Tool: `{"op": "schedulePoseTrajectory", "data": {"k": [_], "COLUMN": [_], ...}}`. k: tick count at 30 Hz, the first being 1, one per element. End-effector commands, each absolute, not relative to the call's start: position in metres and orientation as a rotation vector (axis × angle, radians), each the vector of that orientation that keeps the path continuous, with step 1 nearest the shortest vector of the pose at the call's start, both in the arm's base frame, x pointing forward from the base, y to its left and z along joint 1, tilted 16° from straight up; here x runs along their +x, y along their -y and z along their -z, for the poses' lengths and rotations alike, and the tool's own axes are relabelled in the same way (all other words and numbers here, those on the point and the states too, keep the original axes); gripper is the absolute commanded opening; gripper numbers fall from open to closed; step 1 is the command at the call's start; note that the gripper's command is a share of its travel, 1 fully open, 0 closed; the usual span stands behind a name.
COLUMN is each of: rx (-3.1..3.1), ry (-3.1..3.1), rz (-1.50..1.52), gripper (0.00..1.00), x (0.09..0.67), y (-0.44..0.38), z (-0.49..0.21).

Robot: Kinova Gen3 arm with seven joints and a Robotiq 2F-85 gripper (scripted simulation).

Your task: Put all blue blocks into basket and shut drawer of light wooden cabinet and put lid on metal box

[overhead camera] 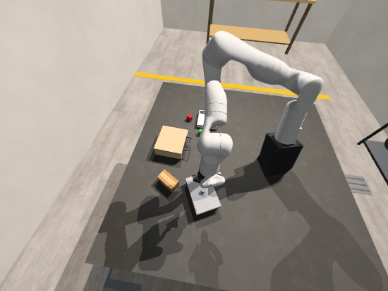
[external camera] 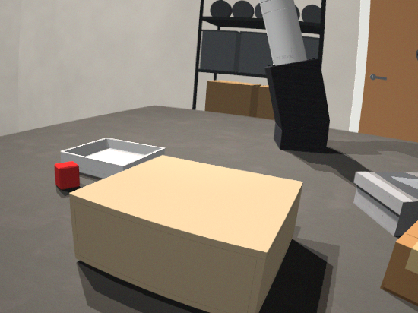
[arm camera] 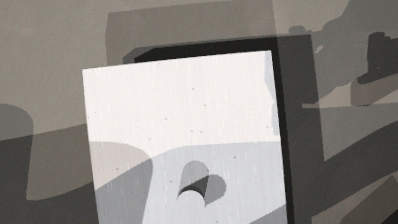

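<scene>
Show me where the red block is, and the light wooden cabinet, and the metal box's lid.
Red block [overhead camera: 189,117] [external camera: 68,175]: top and exterior views, on its body.
Light wooden cabinet [overhead camera: 172,139] [external camera: 186,203]: top and exterior views, on its top board.
Lid [overhead camera: 207,203] [external camera: 384,188] [arm camera: 175,110]: all three views, on its top or rim.

Top looks steeply down; exterior, low and close, shares the cabinet [overhead camera: 171,139] [external camera: 186,203].

Pale grey metal box [overhead camera: 208,211] [external camera: 374,205] under its flat knobbed lid [overhead camera: 206,203] [external camera: 384,188] [arm camera: 180,110], closed light wooden cabinet [overhead camera: 171,140] [external camera: 186,203], shallow white open-topped basket [overhead camera: 200,126] [external camera: 91,169] beyond.
</scene>
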State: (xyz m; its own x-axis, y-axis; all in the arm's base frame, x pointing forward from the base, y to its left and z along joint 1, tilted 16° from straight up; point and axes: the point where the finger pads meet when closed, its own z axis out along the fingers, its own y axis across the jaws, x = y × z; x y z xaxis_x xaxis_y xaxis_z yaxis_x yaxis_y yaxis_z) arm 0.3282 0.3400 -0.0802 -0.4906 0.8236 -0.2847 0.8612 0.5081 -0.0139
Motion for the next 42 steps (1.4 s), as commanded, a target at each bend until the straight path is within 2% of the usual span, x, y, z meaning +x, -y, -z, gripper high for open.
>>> {"op": "schedulePoseTrajectory", "data": {"k": [1,22,23,42], "rx": [1.389,1.273,1.273,1.273], "ry": [-2.537,-2.604,-2.604,-2.604], "rz": [0.231,0.244,0.244,0.244], "gripper": [0.10,0.10,0.48,0.48], "x": [0.3287,0.3294,0.3294,0.3294], "y": [-0.3409,-0.3413,-0.3413,-0.3413], "z": [0.0792,0.0788,0.0788,0.0788]}}
